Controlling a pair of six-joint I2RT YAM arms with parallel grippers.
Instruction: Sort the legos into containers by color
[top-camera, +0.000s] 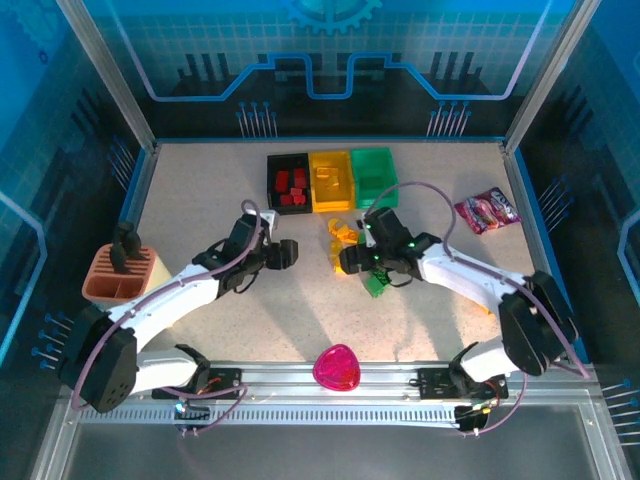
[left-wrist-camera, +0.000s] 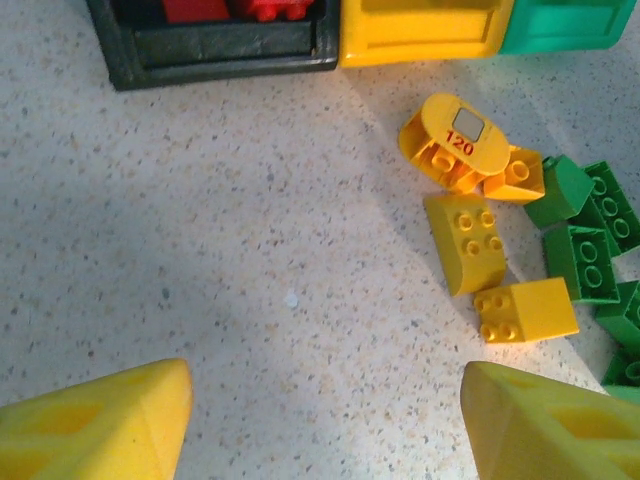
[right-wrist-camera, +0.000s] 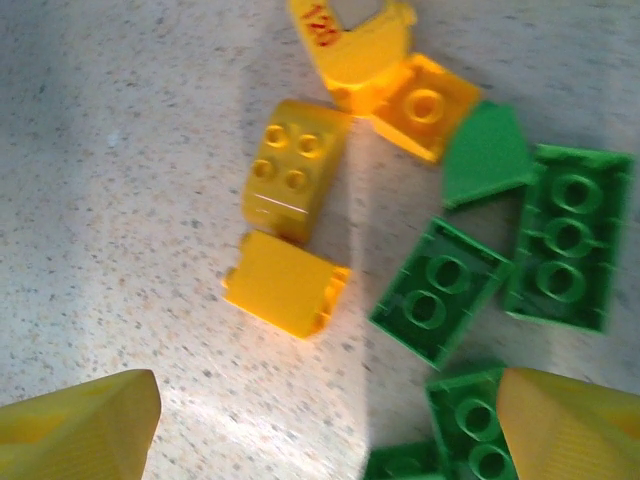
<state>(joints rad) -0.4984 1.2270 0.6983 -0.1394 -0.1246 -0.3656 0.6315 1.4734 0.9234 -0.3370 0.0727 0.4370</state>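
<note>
At the back of the table stand three bins: black (top-camera: 271, 186) with red bricks (top-camera: 291, 187) in it, yellow (top-camera: 331, 180) and green (top-camera: 373, 172). Yellow legos (top-camera: 341, 236) and green legos (top-camera: 377, 284) lie loose in front of them. My left gripper (top-camera: 283, 254) hovers open over bare table (left-wrist-camera: 325, 420), left of the yellow bricks (left-wrist-camera: 465, 240). My right gripper (top-camera: 352, 262) is open above the pile (right-wrist-camera: 325, 430). A yellow brick (right-wrist-camera: 285, 283) lies just ahead of it, and a green brick (right-wrist-camera: 440, 290) lies by its right finger (right-wrist-camera: 570, 425).
A purple snack packet (top-camera: 486, 210) lies at the right. A pink heart-shaped dish (top-camera: 337, 368) sits at the near edge, and a peach slotted holder (top-camera: 118, 275) stands at the left. Dark panels with blue patterns stand around the table.
</note>
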